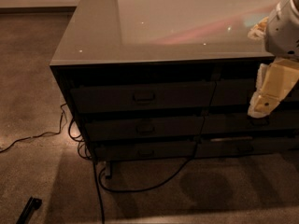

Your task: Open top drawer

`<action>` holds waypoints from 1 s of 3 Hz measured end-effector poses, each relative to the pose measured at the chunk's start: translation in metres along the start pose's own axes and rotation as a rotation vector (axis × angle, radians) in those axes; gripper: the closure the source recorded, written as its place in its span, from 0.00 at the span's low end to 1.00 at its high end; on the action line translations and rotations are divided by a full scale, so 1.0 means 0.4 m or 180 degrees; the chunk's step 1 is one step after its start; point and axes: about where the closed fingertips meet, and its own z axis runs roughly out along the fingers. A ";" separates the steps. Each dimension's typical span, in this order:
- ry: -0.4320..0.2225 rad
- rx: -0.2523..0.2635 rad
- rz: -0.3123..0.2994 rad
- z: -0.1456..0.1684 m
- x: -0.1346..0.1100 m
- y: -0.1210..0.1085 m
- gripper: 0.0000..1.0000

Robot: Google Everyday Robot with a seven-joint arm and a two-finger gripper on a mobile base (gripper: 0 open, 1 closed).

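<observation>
The top drawer (182, 95) looks shut in the upper row of the cabinet (93, 36), its handle (144, 97) near centre. The gripper (259, 107) hangs at 3 o'clock from that handle, well apart (spread wide open).

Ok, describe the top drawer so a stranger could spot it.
Start at the big glossy cabinet. Its front's left column stacks three handled drawers. The top drawer is the uppermost and tallest, right under the cabinet's top; the hand hangs off to its right.
</observation>
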 end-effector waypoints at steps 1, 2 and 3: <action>0.0021 0.0021 -0.0233 0.090 -0.051 -0.037 0.00; 0.0200 0.0028 -0.0566 0.201 -0.087 -0.081 0.00; 0.0696 0.0157 -0.0701 0.281 -0.067 -0.173 0.00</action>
